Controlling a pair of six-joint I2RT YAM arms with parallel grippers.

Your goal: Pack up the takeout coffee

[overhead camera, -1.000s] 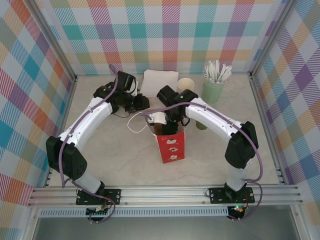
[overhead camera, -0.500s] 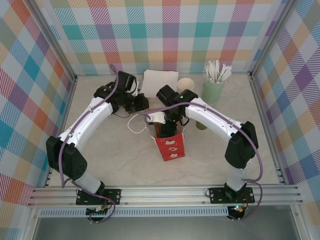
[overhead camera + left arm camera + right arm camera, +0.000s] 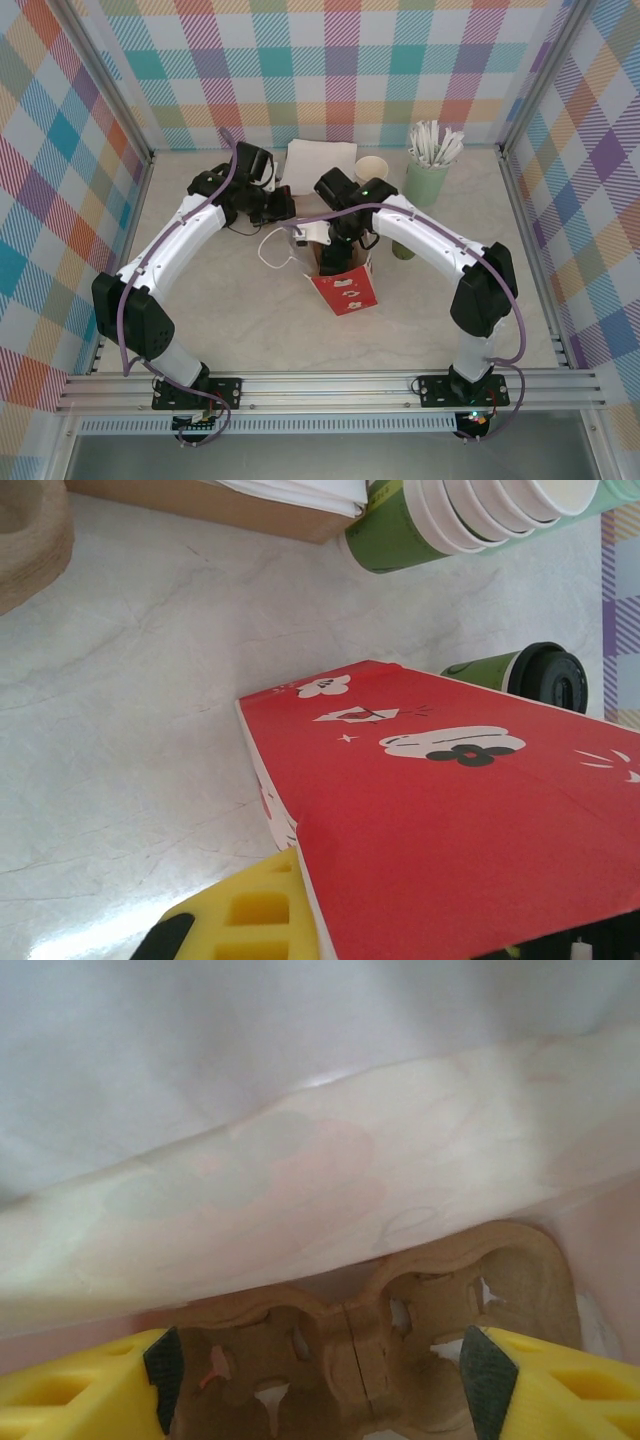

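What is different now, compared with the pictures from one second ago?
The red paper bag has tilted, its near end swinging to the right. The left gripper has closed on the bag's edge. The right gripper stays inside the bag; stacked cups, lidded cup and stick holder have not moved.

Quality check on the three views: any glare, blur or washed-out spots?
Top external: sharp, evenly lit, only soft shadows on the table. Left wrist: red bag crisp, bright glare patch on the table at bottom left. Right wrist: bag's pale inner wall hazy and out of focus up close; cardboard carrier below it sharper.
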